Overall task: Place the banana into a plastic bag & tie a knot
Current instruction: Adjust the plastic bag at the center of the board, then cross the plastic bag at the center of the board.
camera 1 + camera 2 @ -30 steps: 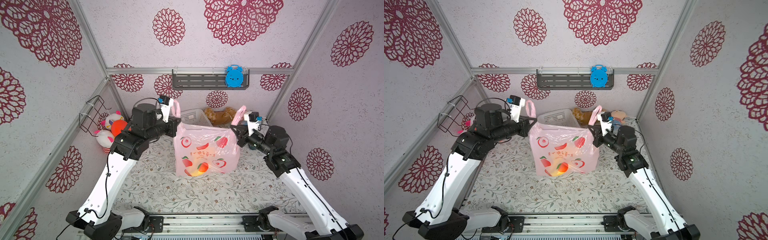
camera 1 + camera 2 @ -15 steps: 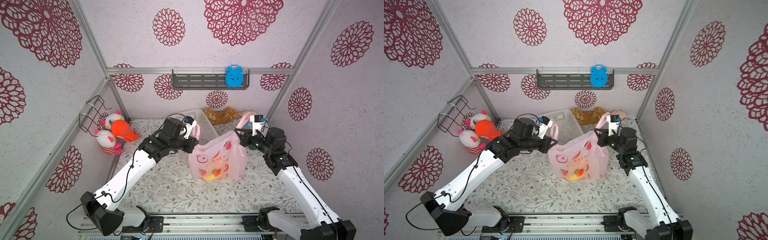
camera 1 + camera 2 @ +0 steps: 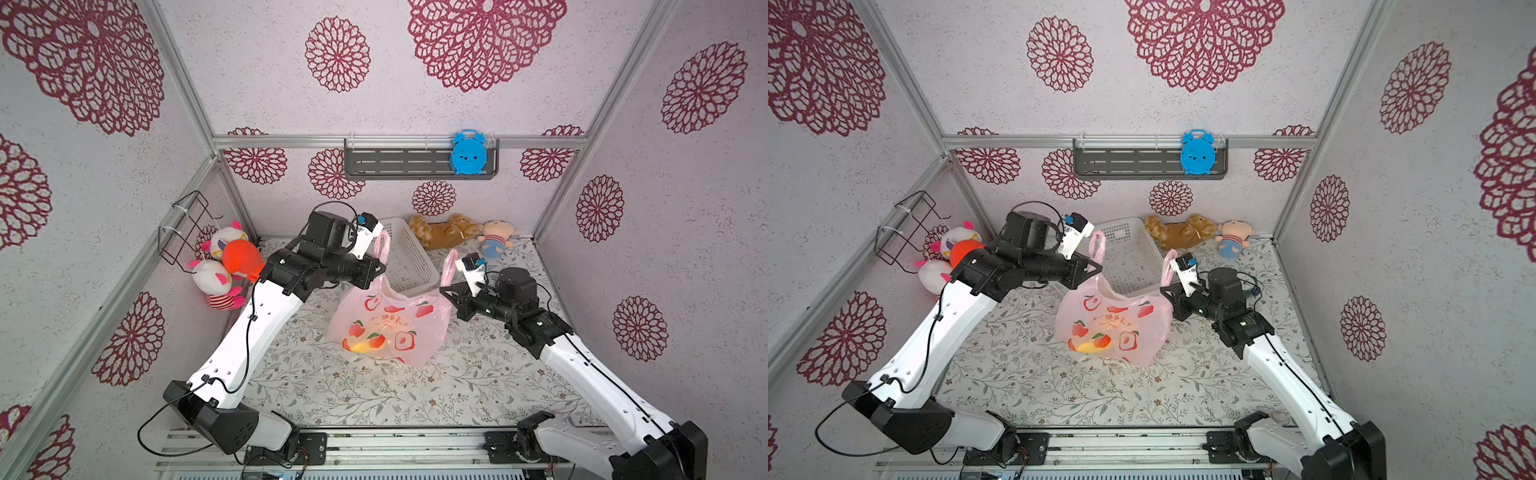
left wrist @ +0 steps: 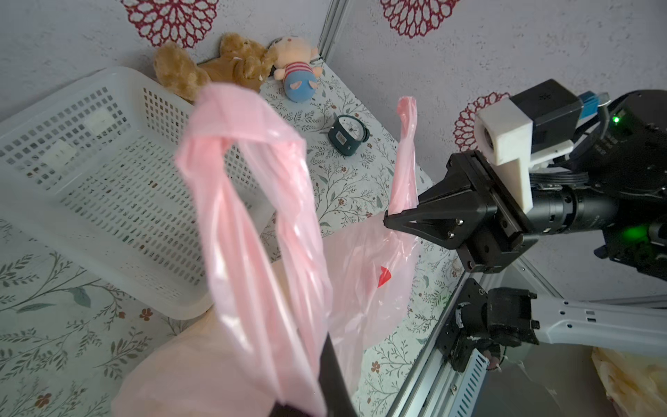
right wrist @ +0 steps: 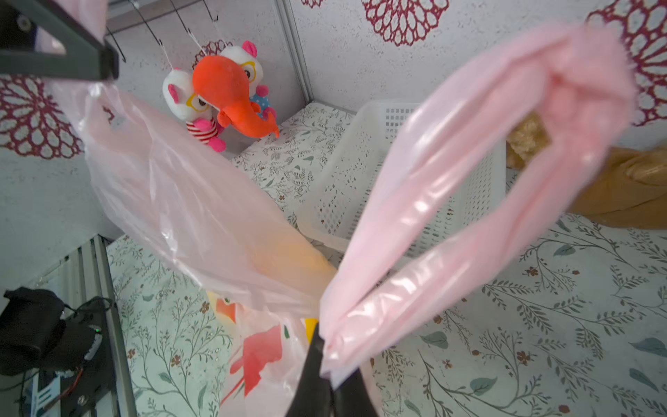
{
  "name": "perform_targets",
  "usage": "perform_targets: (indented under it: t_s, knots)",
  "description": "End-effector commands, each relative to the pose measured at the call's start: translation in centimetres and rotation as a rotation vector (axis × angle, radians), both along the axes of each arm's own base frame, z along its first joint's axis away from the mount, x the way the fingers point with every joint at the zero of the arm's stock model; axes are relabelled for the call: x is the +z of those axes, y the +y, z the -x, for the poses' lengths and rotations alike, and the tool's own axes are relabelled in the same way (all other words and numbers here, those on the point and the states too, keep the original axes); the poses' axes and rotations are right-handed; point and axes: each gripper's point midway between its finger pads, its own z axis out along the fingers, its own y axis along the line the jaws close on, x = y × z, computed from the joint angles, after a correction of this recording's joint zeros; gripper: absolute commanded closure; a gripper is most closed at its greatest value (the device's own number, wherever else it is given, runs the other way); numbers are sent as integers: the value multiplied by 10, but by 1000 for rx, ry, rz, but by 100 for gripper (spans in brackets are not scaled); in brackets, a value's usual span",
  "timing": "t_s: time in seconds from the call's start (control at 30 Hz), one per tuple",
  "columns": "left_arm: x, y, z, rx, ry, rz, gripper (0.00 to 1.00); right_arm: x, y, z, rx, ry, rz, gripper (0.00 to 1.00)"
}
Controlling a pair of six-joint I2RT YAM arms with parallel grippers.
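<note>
The pink plastic bag sags on the flowered table between my arms. The banana shows as a yellow patch through its lower front. My left gripper is shut on the bag's left handle loop, which stands up behind it. My right gripper is shut on the right handle loop. The two loops stand apart with the bag's mouth between them. No knot is in view.
A white mesh basket lies right behind the bag. A brown bear, a doll and a small dark clock lie at the back right. Plush toys hang under a wire rack on the left wall.
Both grippers, still holding the handles, have come closer together and the right one has dropped lower. The bag has gone from stretched wide and upright to slack and sagging.
</note>
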Motion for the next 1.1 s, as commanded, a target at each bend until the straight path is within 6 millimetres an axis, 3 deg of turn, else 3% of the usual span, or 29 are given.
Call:
perform_targets:
  t_s: [0.0, 0.17, 0.27, 0.47, 0.6, 0.73, 0.87, 1.07]
  knots:
    - [-57, -3, 13, -119, 158, -126, 100, 6, -1, 15, 100, -177, 98, 100]
    - [-104, -19, 34, -287, 278, -193, 100, -4, 10, 29, 237, -237, 144, 100]
    - [-122, -23, 47, -359, 362, -222, 100, -16, 21, 35, 314, -222, 187, 100]
    - [-135, -28, 60, -445, 419, -199, 100, -40, 58, 63, 500, -226, 263, 100]
    - [-133, -33, 68, -499, 438, -145, 100, -67, 70, 71, 557, -170, 325, 100]
    - [-137, -36, 68, -506, 448, -112, 80, -77, 74, 67, 558, -142, 336, 100]
    - [-141, -37, 66, -488, 449, -98, 63, -73, 76, 66, 563, -162, 318, 100]
    - [-141, -36, 63, -454, 414, -85, 49, -68, 82, 67, 583, -171, 293, 100]
